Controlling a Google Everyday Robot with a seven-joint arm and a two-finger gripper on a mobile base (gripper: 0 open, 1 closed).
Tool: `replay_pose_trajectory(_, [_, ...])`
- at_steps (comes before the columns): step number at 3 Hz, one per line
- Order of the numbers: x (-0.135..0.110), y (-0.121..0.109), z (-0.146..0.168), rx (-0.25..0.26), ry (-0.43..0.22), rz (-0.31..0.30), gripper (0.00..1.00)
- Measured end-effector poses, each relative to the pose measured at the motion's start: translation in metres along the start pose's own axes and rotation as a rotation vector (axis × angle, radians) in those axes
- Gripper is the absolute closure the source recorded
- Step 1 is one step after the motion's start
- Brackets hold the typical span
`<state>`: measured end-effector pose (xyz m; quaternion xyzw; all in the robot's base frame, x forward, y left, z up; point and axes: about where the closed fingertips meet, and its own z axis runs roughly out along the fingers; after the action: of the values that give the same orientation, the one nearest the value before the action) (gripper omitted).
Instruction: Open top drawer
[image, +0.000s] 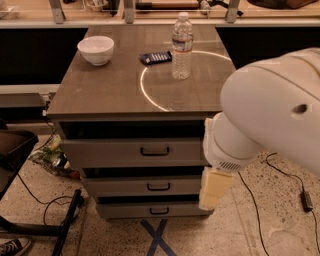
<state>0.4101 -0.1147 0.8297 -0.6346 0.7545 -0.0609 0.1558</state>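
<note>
Camera view has the big white arm (272, 112) filling the right side, with the pale gripper (215, 189) hanging off its end, low by the cabinet's right edge, level with the middle drawer (145, 186). It is open; whether it is touching the cabinet, I cannot tell. The top drawer (115, 151) sits just under the tabletop (110, 90), dark gap above its front, handle (154, 151) untouched. A white bowl (96, 49) and water bottle (182, 46) stand on top.

Top drawer (115, 152) — grey front, dark centre handle, gripper (215, 188) beside right end
</note>
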Motion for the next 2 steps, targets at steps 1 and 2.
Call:
replay_pose_trajectory(1, [-0.005, 0.003, 0.002, -0.008, -0.018, -0.029, 0.0])
replay_pose_trajectory(2, [-0.022, 0.004, 0.024, -0.044, -0.002, -0.058, 0.0])
